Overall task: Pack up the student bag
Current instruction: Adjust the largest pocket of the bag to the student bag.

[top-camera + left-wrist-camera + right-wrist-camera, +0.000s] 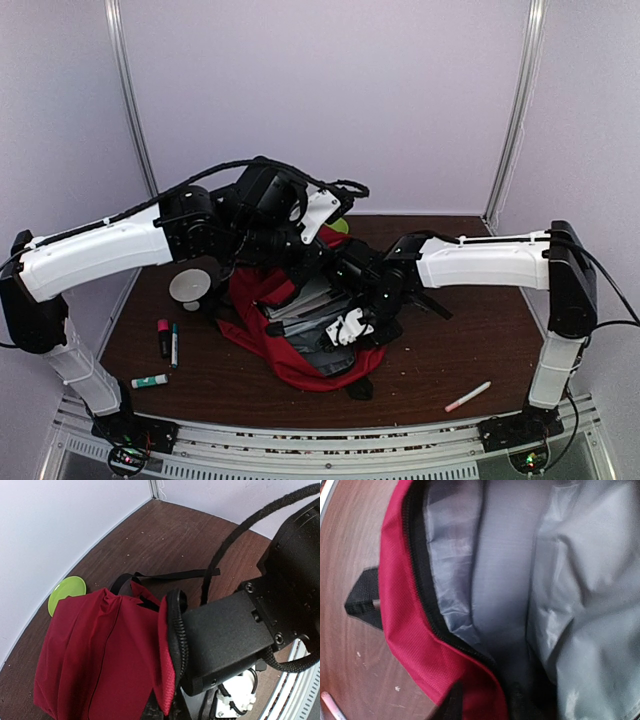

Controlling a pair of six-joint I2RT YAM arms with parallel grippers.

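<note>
On table (450, 340), student bag (285, 362) rim pinched in left claw (175, 645), right claw (352, 325) inside it, grip unclear.

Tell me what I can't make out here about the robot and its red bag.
- Bag contents: right wrist view shows only grey lining; from above, the right arm covers part of the opening.
- Right jaws: sunk in the bag, open or shut unclear.
- Green disc: from above, mostly behind the bag.
- Pink pen: top view, too small to read.

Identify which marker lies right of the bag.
The pink-and-white marker, lying alone; the other three markers lie left of the bag.
</note>
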